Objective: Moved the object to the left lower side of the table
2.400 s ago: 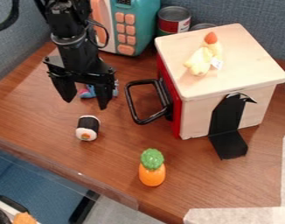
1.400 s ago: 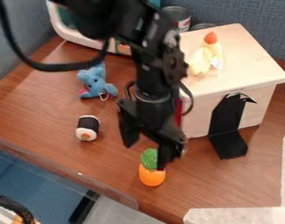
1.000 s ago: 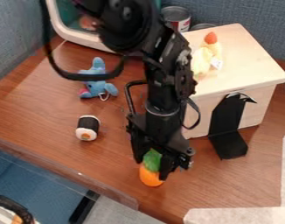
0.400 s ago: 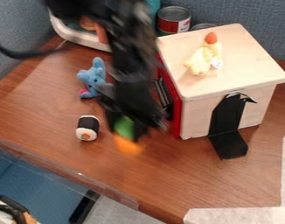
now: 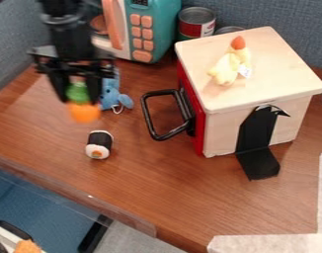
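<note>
My gripper [image 5: 78,94] hangs over the left part of the wooden table [image 5: 210,202], shut on the green top of a toy pineapple [image 5: 84,112]. The orange lower part of the pineapple sticks out below the fingers, and it looks held above the tabletop. A blue plush toy [image 5: 112,95] is just right of and partly behind the gripper. Nearer the front edge lies a black and white sushi roll toy [image 5: 98,145].
A wooden box [image 5: 253,94] with a red front and black handle [image 5: 150,114] stands at the right, a yellow plush [image 5: 227,67] on top. Behind are a teal toy microwave [image 5: 153,29] and a can [image 5: 196,22]. A black bracket [image 5: 257,148] leans on the box.
My gripper came down on the pineapple at the front centre, took hold of it, and has carried it up and left past the sushi roll.
</note>
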